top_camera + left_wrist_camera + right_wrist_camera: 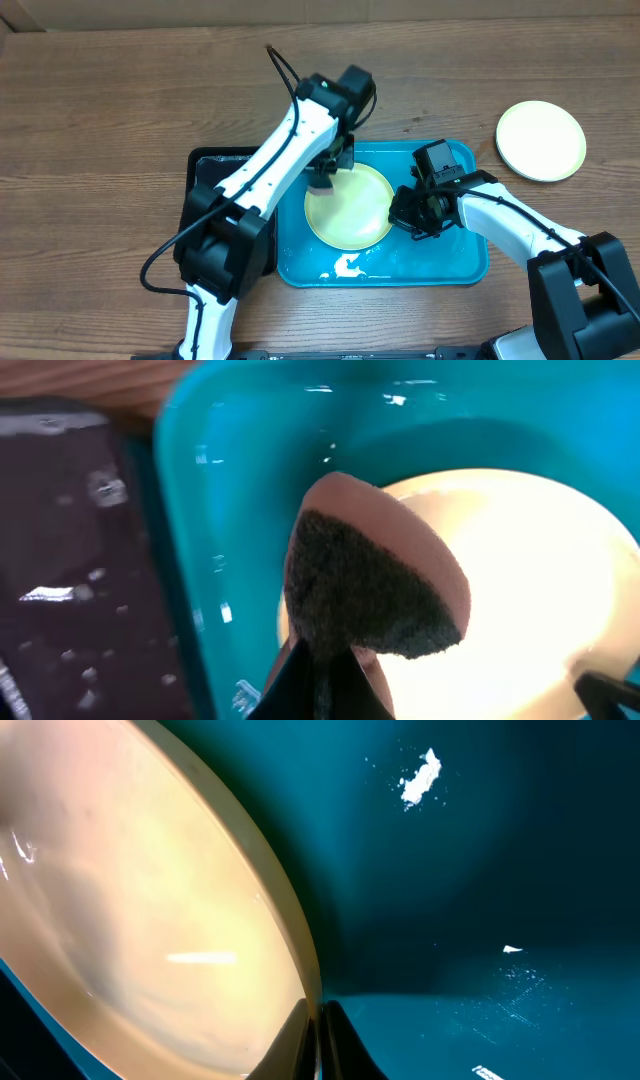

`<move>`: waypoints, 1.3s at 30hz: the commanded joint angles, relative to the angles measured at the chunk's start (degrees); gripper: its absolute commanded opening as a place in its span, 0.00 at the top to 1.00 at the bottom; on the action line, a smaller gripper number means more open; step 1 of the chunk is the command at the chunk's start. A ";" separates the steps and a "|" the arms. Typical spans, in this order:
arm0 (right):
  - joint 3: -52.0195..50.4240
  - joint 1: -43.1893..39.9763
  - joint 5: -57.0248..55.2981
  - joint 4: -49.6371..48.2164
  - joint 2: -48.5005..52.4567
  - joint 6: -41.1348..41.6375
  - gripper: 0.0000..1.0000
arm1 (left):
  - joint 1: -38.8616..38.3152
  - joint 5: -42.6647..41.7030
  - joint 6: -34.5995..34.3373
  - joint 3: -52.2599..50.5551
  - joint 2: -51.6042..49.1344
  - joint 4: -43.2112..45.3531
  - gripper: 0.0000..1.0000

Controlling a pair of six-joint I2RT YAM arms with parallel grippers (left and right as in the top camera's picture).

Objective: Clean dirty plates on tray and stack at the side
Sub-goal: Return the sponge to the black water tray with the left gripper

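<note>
Pale yellow-green plate [350, 208] sits in the blue tray [470, 262], left of the tray's centre & near its far rim. The plate's surface looks clean in the wrist views.

R side of the plate: right gripper [405, 215] is pinched tight on the rim, w/ fingers [315, 1040] pressed together on the edge. The rim seems tipped up a bit off the tray floor there.

Far-left part of the plate: left gripper [322, 180] is clamped on a sponge [370, 585], tan w/ a dark scrub face. The sponge hangs over the plate's edge next to the tray's left wall; contact can't be told.

Tray floor looks wet, w/ a white foam patch [348, 265] by the near rim & a small white fleck further in.

Black tray [205, 175] is just beside the blue one on its left side, partly under the left arm.

Second plate [541, 140], pale & clean-looking, lies on the tabletop [120, 110] toward the far-right corner, apart from the tray.
</note>
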State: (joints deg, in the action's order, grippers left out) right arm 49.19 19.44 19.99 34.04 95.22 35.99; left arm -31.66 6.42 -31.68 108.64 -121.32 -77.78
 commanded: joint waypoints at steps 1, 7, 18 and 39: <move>0.37 -0.02 -0.37 -0.42 0.11 -0.28 0.96 | 2.56 3.28 -3.26 2.86 -0.04 -4.42 0.96; 0.37 -0.02 -0.37 -0.79 0.11 -0.48 0.96 | 9.14 4.96 -6.29 3.06 1.55 -12.24 0.96; 0.37 -0.02 -0.35 -1.20 0.11 -0.50 0.96 | 18.93 2.93 -7.06 -8.46 8.26 -11.50 0.95; 0.39 -0.02 1.57 -1.22 0.11 -1.57 0.96 | 22.32 -0.61 -1.68 -40.65 17.51 22.40 0.73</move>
State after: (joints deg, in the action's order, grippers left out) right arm 49.17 19.44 20.60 33.52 95.22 35.03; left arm -9.76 6.02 -34.37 68.16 -105.82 -55.72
